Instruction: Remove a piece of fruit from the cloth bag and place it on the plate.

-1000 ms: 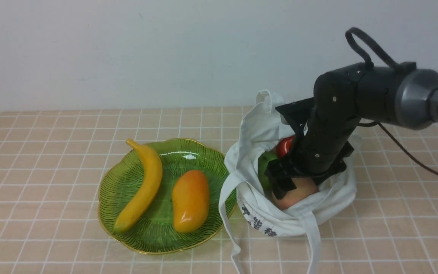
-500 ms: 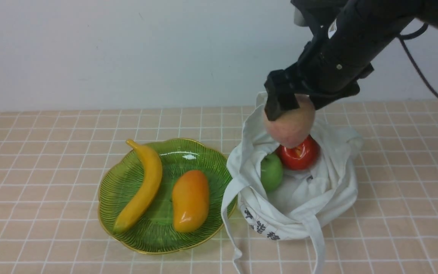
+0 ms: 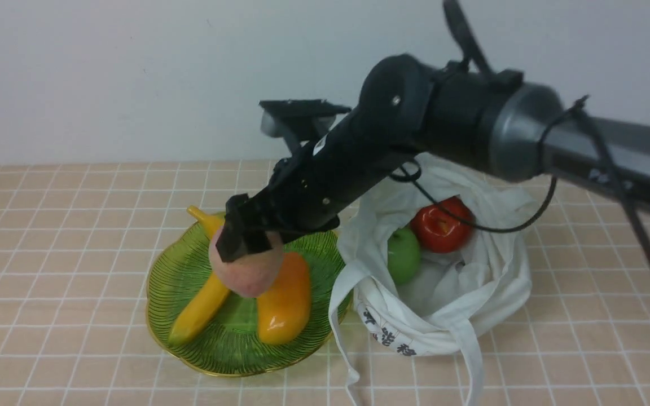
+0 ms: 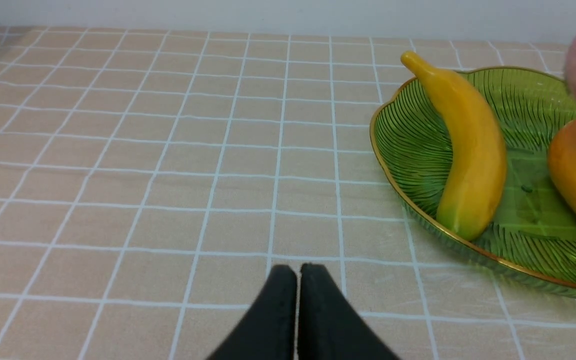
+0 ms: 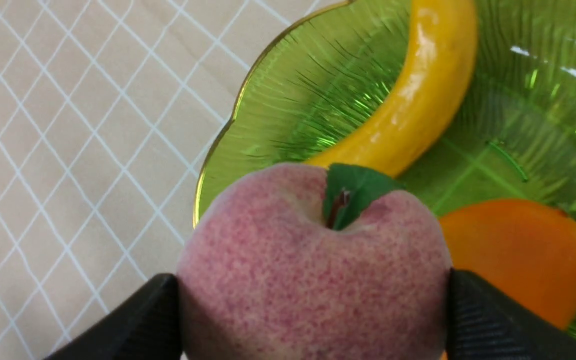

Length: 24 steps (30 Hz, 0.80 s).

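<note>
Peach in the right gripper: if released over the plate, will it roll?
The peach probably rolls a little: round body, dished plate. The banana and mango beside the drop spot would likely stop it. Its matte skin looks unslippery.

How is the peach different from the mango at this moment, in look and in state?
The peach is round and pink with red speckles; the mango is long and smooth orange. The peach carries a green leaf at its stem; the mango shows none. The peach is gripped by the right tool over the plate; the mango lies free on the plate. Both are fruit at the green plate.
</note>
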Motion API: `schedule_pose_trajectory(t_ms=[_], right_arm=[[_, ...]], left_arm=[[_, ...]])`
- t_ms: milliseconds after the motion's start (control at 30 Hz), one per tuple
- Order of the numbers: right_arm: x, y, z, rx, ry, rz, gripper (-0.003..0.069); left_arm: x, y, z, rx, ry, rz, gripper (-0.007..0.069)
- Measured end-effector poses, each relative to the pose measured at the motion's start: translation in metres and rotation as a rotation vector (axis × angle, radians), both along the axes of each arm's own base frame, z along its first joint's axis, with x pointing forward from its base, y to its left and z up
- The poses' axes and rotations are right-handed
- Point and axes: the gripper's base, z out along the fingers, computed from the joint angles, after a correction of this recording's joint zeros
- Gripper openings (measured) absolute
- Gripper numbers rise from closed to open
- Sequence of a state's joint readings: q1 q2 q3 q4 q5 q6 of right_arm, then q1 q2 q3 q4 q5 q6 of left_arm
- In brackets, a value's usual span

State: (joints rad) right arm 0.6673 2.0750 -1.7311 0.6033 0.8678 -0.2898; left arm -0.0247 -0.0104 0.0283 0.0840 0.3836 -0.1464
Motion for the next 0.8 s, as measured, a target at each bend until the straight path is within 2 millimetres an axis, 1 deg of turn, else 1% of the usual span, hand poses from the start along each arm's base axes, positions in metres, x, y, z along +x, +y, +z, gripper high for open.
schedule_pose_trajectory(t_ms=[33,67,100,133,233,400,467,500,567,600,733,767,800], right_arm=[[0.000,0.000,-0.001,-0.002,0.002,0.000,0.0610],[0.002,0.003,-0.008,-0.003,-0.003,-0.006,0.0615],[0.003,0.003,-0.008,-0.003,-0.005,-0.007,0.0617],[0.005,0.004,-0.013,-0.010,-0.017,-0.010,0.0654],[0.006,0.003,-0.015,-0.038,-0.043,-0.002,0.0682],[0.008,0.000,-0.010,-0.096,-0.086,0.035,0.0691],[0.009,-0.001,-0.005,-0.116,-0.090,0.053,0.0691],[0.009,0.000,0.001,-0.122,-0.095,0.061,0.0691],[0.010,0.000,0.007,-0.123,-0.103,0.064,0.0691],[0.011,0.000,0.017,-0.140,-0.114,0.083,0.0691],[0.010,-0.003,0.044,-0.188,-0.140,0.135,0.0689],[0.009,-0.005,0.061,-0.205,-0.158,0.150,0.0677],[0.009,-0.007,0.072,-0.218,-0.176,0.150,0.0656]], left_arm=[[0.000,0.000,0.000,0.000,0.000,0.000,-0.0008],[0.000,0.000,0.000,0.000,0.000,0.000,-0.0008],[0.000,0.000,0.000,0.000,0.000,0.000,-0.0008],[0.000,0.000,0.000,0.000,0.000,0.000,-0.0008],[0.000,0.000,0.000,0.000,0.000,0.000,-0.0008],[0.000,0.000,0.000,0.000,0.000,0.000,-0.0008],[0.000,0.000,0.000,0.000,0.000,0.000,-0.0008],[0.000,0.000,0.000,0.000,0.000,0.000,-0.0008],[0.000,0.000,0.000,0.000,0.000,0.000,-0.0008],[0.000,0.000,0.000,0.000,0.000,0.000,-0.0008],[0.000,0.000,0.000,0.000,0.000,0.000,-0.0008],[0.000,0.000,0.000,0.000,0.000,0.000,-0.0008],[0.000,0.000,0.000,0.000,0.000,0.000,-0.0008]])
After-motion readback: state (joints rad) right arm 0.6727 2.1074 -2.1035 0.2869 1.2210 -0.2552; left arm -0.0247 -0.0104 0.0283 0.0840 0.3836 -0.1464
